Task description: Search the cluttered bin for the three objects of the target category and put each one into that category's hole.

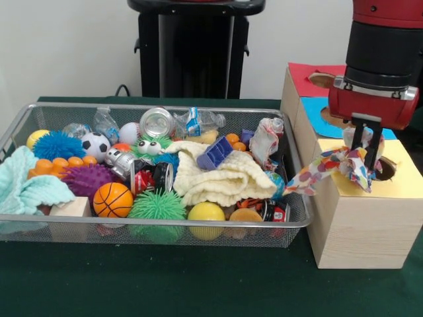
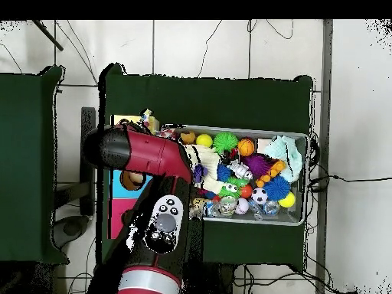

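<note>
A wire-mesh bin (image 1: pixel 39 112) of silvery metal sits on the dark green table cloth (image 1: pixel 165 277), packed with clutter. At its left end lies a fluffy mint-green towel (image 1: pixel 26 188) over a plain wooden block (image 1: pixel 69 208), with a spiky blue ball (image 1: pixel 58 144) and a smooth yellow ball (image 1: pixel 36 137) behind. Next come a string of small orange beads (image 1: pixel 66 164), a knobbly purple ball (image 1: pixel 89 178), a pebbled orange basketball (image 1: pixel 113 199) and a black-and-white soccer ball (image 1: pixel 96 145). Crumpled clear plastic bottles (image 1: pixel 192 122) lie along the back wall. Toward the middle sit a crushed red can (image 1: pixel 149 177), a hairy green ball (image 1: pixel 157 206) and a glossy yellow ball (image 1: pixel 206 212). A ribbed cream knitted cloth (image 1: pixel 225 178) is heaped over the centre, with a blue plastic block (image 1: pixel 215 153) resting on it. A crumpled plastic bottle with a white-and-red label stands near the bin's right end.

Just right of the bin stands a pale wooden box (image 1: pixel 357 231) whose top is covered in red, blue and yellow panels, each with a round hole. The red arm's gripper (image 1: pixel 365 153) hangs over the yellow panel's hole (image 1: pixel 384 169), its dark fingers (image 1: pixel 374 148) pinching a crinkled white cloth with coloured dots (image 1: pixel 334 168). The cloth drapes from the hole's edge leftward, its tail hanging out over the box's side toward the bin
</note>
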Controlling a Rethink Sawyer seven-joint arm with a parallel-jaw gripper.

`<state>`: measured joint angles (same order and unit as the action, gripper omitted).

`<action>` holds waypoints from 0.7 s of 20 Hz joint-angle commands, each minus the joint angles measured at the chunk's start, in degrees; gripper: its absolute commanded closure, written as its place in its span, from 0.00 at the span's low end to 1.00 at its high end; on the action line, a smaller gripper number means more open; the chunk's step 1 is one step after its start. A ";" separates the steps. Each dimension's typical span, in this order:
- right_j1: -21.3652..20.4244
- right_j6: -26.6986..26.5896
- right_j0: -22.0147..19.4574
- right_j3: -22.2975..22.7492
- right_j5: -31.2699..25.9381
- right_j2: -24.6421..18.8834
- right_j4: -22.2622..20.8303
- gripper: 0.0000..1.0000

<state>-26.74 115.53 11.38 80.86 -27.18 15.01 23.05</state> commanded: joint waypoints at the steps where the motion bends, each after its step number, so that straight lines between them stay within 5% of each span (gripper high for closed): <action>1: 0.17 12.29 -0.45 7.86 -0.24 -7.25 3.00 1.00; 14: 0.79 14.55 3.58 8.63 -0.50 -3.37 3.87 1.00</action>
<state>-27.10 115.53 14.04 83.70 -27.13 14.88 25.11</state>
